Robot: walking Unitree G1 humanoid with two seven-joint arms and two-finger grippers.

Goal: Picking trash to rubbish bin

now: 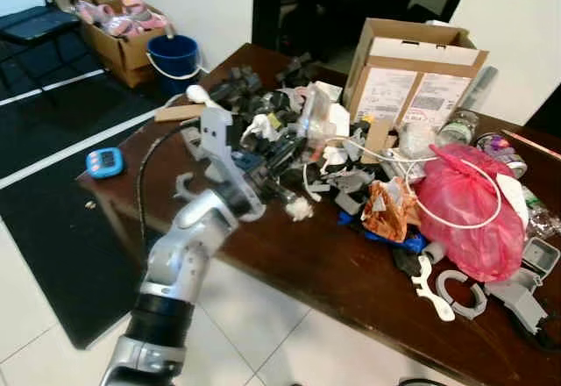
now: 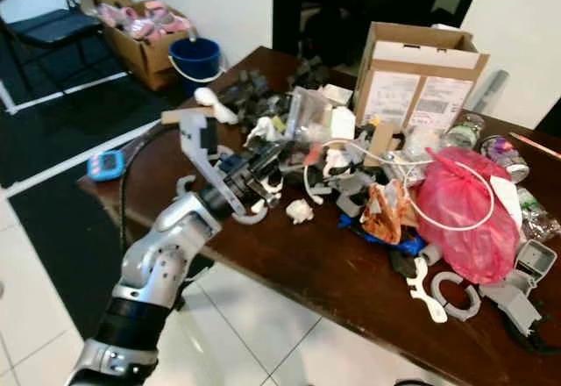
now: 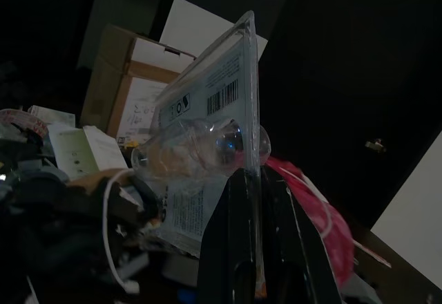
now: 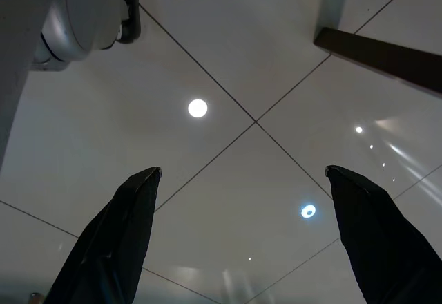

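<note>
A clear plastic blister pack [image 3: 207, 131] with a barcode label stands upright, and my left gripper [image 3: 252, 179] is shut on its lower edge. My left arm reaches over the dark wooden table [image 1: 289, 254] from its near left side. There the left gripper [image 2: 267, 160] sits at the near edge of a pile of black, grey and white trash [image 1: 289, 132]. My right gripper [image 4: 242, 176] hangs open above a tiled floor with nothing between its fingers.
An open cardboard box [image 1: 416, 70] stands at the table's far side and a tied pink bag [image 1: 465, 210] lies to the right. A blue bucket [image 1: 173, 57] and a carton [image 1: 123, 39] sit on the floor far left, with a blue timer [image 1: 103, 162] nearer.
</note>
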